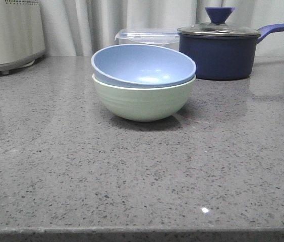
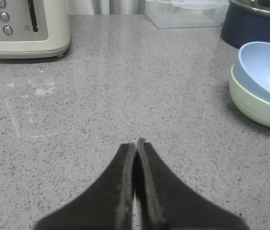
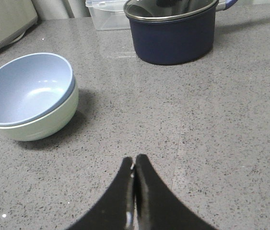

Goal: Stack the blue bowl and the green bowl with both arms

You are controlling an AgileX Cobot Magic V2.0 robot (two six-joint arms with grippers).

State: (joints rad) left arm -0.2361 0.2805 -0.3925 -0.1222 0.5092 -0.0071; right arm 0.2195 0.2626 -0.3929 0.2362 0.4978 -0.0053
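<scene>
The blue bowl (image 1: 143,65) sits nested inside the green bowl (image 1: 143,102) near the middle of the grey speckled surface (image 1: 131,176) — it rests a little tilted, its rim higher on one side than the green rim beneath it. Both of my grippers are off the bowls and hold nothing: my left gripper (image 2: 136,143) has its jaws pressed together above bare surface, with the stacked bowls well off to one side, and my right gripper (image 3: 135,160) is likewise closed tight, tips touching, the bowls lying apart from it. Behind the bowls stand a dark navy saucepan (image 1: 221,53) with a glass lid and a clear lidded container (image 1: 147,36) — and a pale toaster (image 2: 24,26) at the far left corner.
</scene>
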